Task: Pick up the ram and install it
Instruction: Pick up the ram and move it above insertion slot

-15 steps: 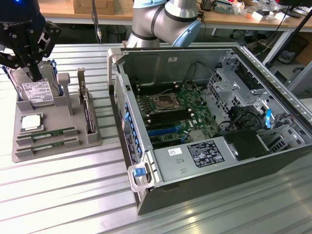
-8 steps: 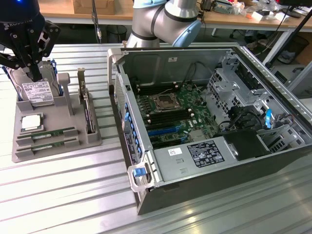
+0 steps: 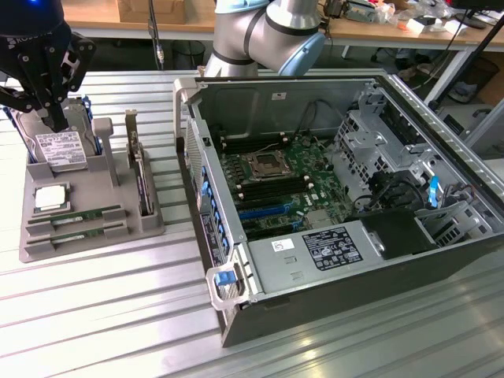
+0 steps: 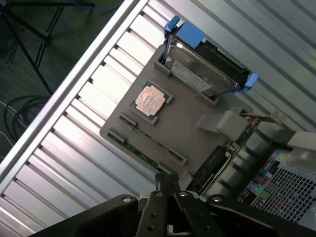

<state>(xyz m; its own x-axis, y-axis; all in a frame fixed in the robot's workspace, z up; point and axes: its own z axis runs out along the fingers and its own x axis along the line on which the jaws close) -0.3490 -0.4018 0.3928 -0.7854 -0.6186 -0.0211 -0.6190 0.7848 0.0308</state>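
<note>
Two ram sticks lie side by side in slots near the front of a grey tray [image 3: 87,189]: one ram stick [image 3: 76,214] behind and the other ram stick [image 3: 79,230] in front of it. From the wrist, the same green ram sticks [image 4: 150,139] run along the tray's [image 4: 182,123] edge. My black gripper [image 3: 55,122] hangs high over the tray's front end, roughly above the ram. Its fingertips [image 4: 167,183] are pressed together, shut, with nothing between them.
The tray also carries a silver processor chip [image 3: 49,197] and an upright expansion card [image 3: 142,177]. An open computer case [image 3: 441,126] sits to the exterior view's right, motherboard [image 3: 276,181] exposed. The table [image 3: 94,315] is ribbed metal. Benches and clutter stand behind.
</note>
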